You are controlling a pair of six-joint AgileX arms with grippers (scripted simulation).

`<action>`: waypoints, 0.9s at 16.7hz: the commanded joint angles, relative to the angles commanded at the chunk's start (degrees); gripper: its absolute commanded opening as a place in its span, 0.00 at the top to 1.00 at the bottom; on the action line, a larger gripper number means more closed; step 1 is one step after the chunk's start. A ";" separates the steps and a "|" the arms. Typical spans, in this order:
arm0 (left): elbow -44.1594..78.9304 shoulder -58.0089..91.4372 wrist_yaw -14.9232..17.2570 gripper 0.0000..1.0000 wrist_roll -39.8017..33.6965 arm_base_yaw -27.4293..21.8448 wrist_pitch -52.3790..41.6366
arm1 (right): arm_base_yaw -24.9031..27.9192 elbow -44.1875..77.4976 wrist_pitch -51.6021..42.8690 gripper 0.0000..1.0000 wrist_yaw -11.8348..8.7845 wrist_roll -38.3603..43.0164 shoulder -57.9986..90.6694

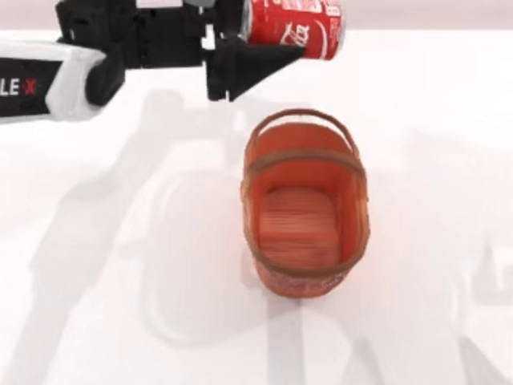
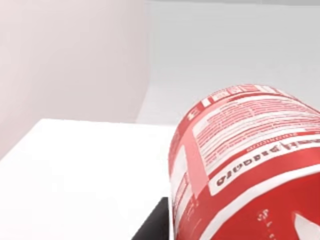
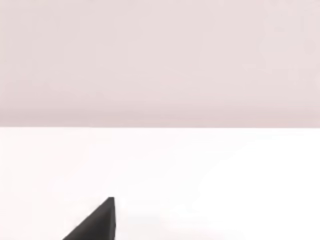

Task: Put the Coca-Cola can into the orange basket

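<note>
From above, the left arm (image 1: 64,76) comes in from the top view's left side, near the far edge of the white table (image 1: 120,265). Its left gripper (image 1: 276,36) holds the Coke can (image 1: 295,28). One dark finger (image 1: 248,64) is pressed along the near side of the can; the other finger is hidden behind it. The can lies on its side, up in the air, with its silver top pointing to the right. It is not in the basket. It hangs just past the far end of the orange basket (image 1: 357,208), above the table. The basket sits near the middle of the table. It is oval, with a brown rim and a curved brown handle (image 1: 300,120) over its far end. Inside you can see only its woven floor. The right arm does not show in this view.

From the left wrist camera, the can (image 2: 250,165) is very close. It is red with white labels and small writing. A bit of a dark finger (image 2: 152,225) shows beside it, touching it. Behind it are the white table (image 2: 75,170) and a pale wall.

From the right wrist camera, you see the white table (image 3: 200,175), a pale wall and the tip of one dark finger (image 3: 97,222). I cannot tell if the right gripper's fingers are apart or together.
</note>
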 joint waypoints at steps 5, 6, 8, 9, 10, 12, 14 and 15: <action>-2.60 -1.77 3.13 1.00 -1.70 -0.63 4.01 | 0.00 0.00 0.00 0.00 0.00 0.00 0.00; -2.60 -1.77 3.13 1.00 -1.70 -0.63 4.01 | 0.00 0.00 0.00 0.00 0.00 0.00 0.00; -2.40 -1.53 3.04 1.00 -1.55 -0.32 3.92 | 0.00 0.00 0.00 0.00 0.00 0.00 0.00; -2.45 -1.37 3.05 1.00 -1.55 -0.30 4.10 | 0.00 0.00 0.00 0.00 0.00 0.00 0.00; -2.65 -0.69 3.10 1.00 -1.53 -0.24 4.86 | 0.00 0.00 0.00 0.00 0.00 0.00 0.00; -3.61 1.84 3.17 1.00 -1.53 -0.01 8.19 | 0.00 0.00 0.00 0.00 0.00 0.00 0.00; -5.07 5.12 3.24 1.00 -1.57 0.30 13.84 | 0.00 0.00 0.00 0.00 0.00 0.00 0.00; -5.88 6.90 3.27 1.00 -1.60 0.44 16.94 | 0.00 0.00 0.00 0.00 0.00 0.00 0.00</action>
